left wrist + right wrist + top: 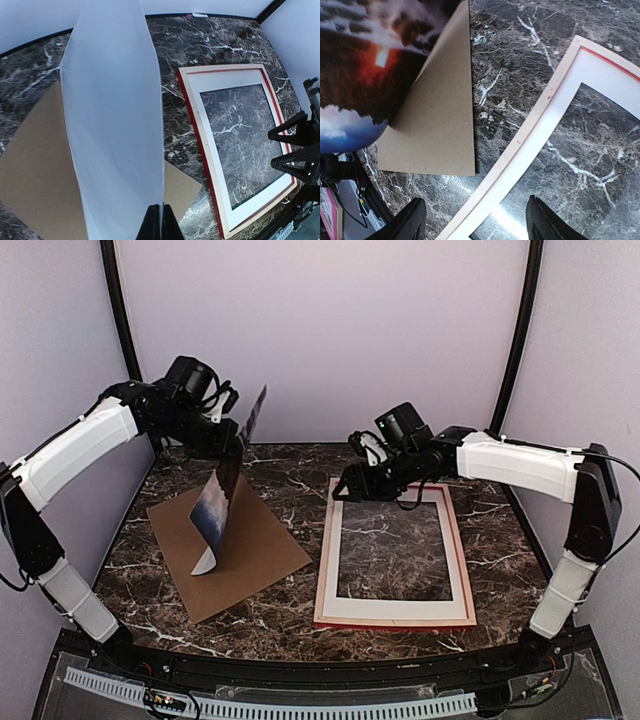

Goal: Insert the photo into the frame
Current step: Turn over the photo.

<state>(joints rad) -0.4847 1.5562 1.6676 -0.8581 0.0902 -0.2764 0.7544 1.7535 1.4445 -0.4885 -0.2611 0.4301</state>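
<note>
The photo (216, 502) hangs curved from my left gripper (236, 446), which is shut on its upper edge. Its lower end rests on the brown backing board (262, 555). The left wrist view shows the photo's white back (115, 125) pinched between my left gripper's (161, 221) fingers. The frame (400, 620) lies flat at the right, pale wood up with a red edge showing. My right gripper (346, 488) hovers open over its far-left corner. In the right wrist view the right gripper (477, 220) straddles the frame's pale rail (518, 142) with nothing held; the photo's (365, 65) sunset side shows.
A white mat border (333, 560) lies inside the frame, marble showing through its window. The backing board (440, 120) lies left of the frame with a strip of marble between them. Pale walls enclose the table on three sides.
</note>
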